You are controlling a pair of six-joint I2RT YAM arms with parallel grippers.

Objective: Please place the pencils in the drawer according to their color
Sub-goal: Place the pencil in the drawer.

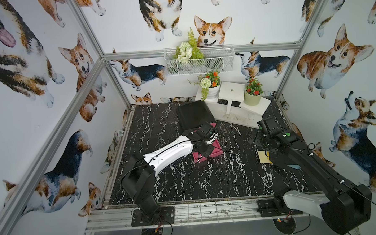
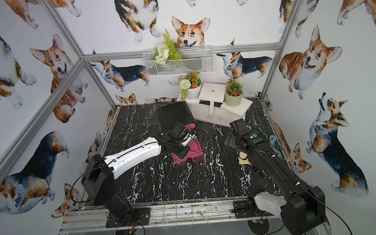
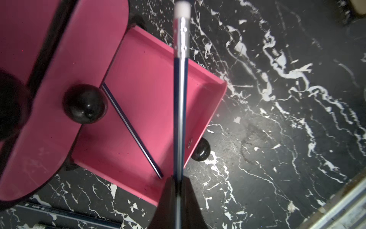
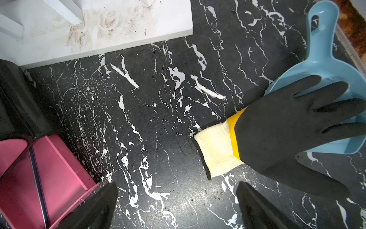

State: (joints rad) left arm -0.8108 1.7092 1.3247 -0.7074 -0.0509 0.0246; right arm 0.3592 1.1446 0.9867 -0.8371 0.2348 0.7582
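We see the left gripper (image 3: pixel 179 184) pinching a dark blue, white-eraser pencil (image 3: pixel 180 99) over the open pink rectangular drawer (image 3: pixel 150 75), its tip hidden inside the grip, while a second dark pencil (image 3: pixel 131 128) lies inside the drawer, other pencils (image 3: pixel 69 215) beside the drawer are cropped, and the right gripper (image 4: pixel 176 190) stands spread.

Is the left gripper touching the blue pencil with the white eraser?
Touching. The left wrist view shows the left gripper shut on the blue pencil.
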